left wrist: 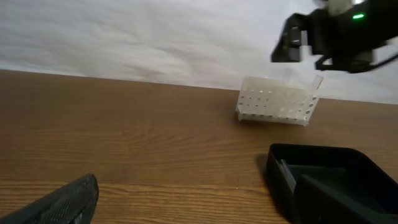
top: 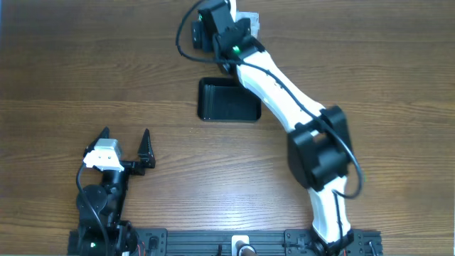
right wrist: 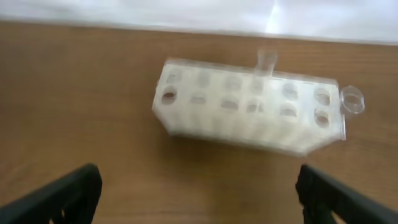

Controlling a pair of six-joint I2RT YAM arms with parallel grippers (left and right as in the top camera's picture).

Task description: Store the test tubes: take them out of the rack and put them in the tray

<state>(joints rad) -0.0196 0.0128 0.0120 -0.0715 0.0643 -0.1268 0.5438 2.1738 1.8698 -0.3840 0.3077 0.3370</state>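
Observation:
A clear plastic rack lies on the wooden table near its far edge, also seen as the rack and the rack. One test tube stands up from its back row. Another test tube sticks out at one end. My right gripper hovers open above and just in front of the rack, with nothing between its fingers. The black tray sits mid-table, nearer than the rack. My left gripper rests open and empty at the near left, far from both.
The right arm stretches diagonally across the tray's right side. A pale wall rises behind the table's far edge. Bare wood spreads left of the tray and between it and the left gripper.

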